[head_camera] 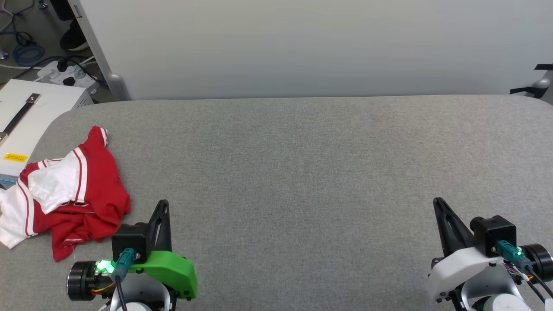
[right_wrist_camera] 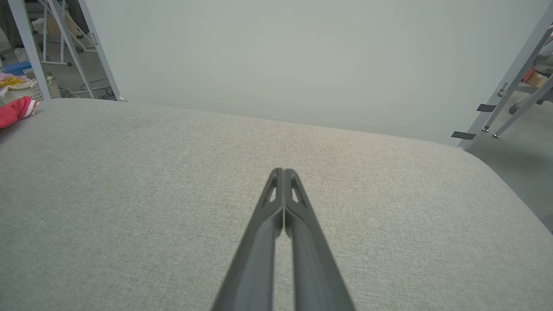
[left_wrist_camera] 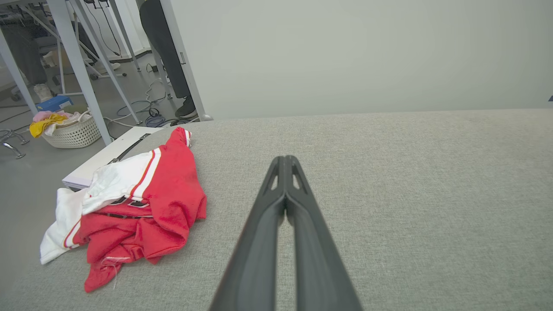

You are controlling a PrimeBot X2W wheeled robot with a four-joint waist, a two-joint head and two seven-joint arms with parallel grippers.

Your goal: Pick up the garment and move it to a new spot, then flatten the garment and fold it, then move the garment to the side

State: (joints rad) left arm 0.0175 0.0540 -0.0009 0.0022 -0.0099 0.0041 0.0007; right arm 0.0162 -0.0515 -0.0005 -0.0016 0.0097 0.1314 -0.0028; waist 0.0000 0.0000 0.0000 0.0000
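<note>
The shirt (head_camera: 82, 190) is a crumpled heap at the left edge of the grey table (head_camera: 302, 172), red body with a white sleeve flopped on top. The left gripper (head_camera: 163, 203) sits just right of the shirt's near corner, close but not touching, fingers pinched together on nothing. The right gripper (head_camera: 438, 201) is way off to the shirt's right, also clamped and empty. The lettering's mostly buried in folds, can't read it. Left of the shirt a white box (head_camera: 39, 103) butts the table. Beyond the shirt are a power strip (head_camera: 65, 75) and someone's shoe (head_camera: 73, 39).
</note>
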